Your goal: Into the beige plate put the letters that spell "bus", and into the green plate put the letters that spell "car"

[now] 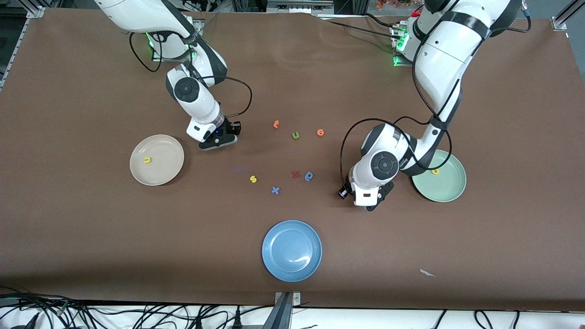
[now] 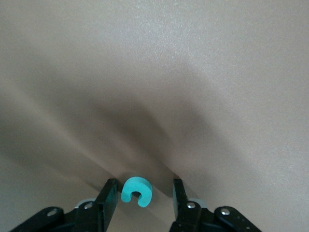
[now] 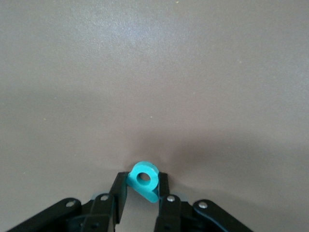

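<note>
In the right wrist view, the teal "b" (image 3: pixel 150 189) is pinched between the fingers of my right gripper (image 3: pixel 143 176), which is shut on it. That gripper (image 1: pixel 218 140) is low over the table beside the beige plate (image 1: pixel 169 171), which holds a yellow "u" (image 1: pixel 147 160). My left gripper (image 2: pixel 145 182) is open around the teal "c" (image 2: pixel 131 186): one finger touches the letter and the other stands apart. It (image 1: pixel 371 204) is down at the table beside the green plate (image 1: pixel 450 189), which holds a yellow "a" (image 1: pixel 435 172). The yellow "s" (image 1: pixel 253 179) lies mid-table.
Mid-table lie an orange letter (image 1: pixel 276 124), a green "u" (image 1: pixel 295 135), another orange letter (image 1: pixel 320 132), a red letter (image 1: pixel 295 174), a blue rounded letter (image 1: pixel 309 176) and a blue "x" (image 1: pixel 275 190). A blue plate (image 1: pixel 291 250) sits nearest the front camera.
</note>
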`<action>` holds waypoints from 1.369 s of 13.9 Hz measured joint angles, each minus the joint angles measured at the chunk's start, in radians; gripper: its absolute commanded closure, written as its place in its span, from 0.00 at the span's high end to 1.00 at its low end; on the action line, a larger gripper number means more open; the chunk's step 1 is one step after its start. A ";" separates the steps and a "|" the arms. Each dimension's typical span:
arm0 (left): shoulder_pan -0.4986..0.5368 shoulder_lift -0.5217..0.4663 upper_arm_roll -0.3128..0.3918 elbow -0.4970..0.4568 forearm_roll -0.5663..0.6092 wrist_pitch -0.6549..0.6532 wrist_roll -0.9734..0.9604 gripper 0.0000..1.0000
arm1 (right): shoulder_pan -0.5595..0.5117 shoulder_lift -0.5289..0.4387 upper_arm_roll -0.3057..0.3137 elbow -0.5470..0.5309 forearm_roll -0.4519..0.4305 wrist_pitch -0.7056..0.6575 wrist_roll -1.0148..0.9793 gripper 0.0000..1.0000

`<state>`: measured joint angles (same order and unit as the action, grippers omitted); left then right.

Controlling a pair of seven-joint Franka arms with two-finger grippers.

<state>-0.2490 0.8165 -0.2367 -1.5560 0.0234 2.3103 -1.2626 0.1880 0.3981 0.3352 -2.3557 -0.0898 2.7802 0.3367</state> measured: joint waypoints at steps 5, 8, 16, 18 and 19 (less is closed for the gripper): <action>0.000 -0.001 0.000 0.005 0.000 -0.003 0.000 0.18 | -0.001 -0.008 -0.001 0.003 -0.008 -0.020 -0.006 0.19; 0.000 -0.001 0.001 0.008 0.000 -0.004 0.000 0.18 | -0.021 -0.070 -0.011 0.013 -0.009 -0.117 -0.074 0.19; 0.133 -0.157 0.008 0.056 0.000 -0.393 0.347 0.18 | -0.284 -0.152 -0.022 0.014 -0.009 -0.198 -0.537 0.19; 0.189 -0.187 0.010 0.055 0.000 -0.498 0.486 0.18 | -0.335 -0.152 -0.036 0.014 -0.009 -0.200 -0.649 0.20; 0.217 -0.196 0.011 0.053 0.001 -0.532 0.553 0.18 | -0.348 -0.152 -0.056 0.014 -0.010 -0.201 -0.708 0.21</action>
<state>-0.0320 0.6203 -0.2254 -1.5034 0.0241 1.7780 -0.7095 -0.1602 0.2461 0.2788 -2.3421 -0.0993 2.5787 -0.3711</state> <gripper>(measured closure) 0.727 0.692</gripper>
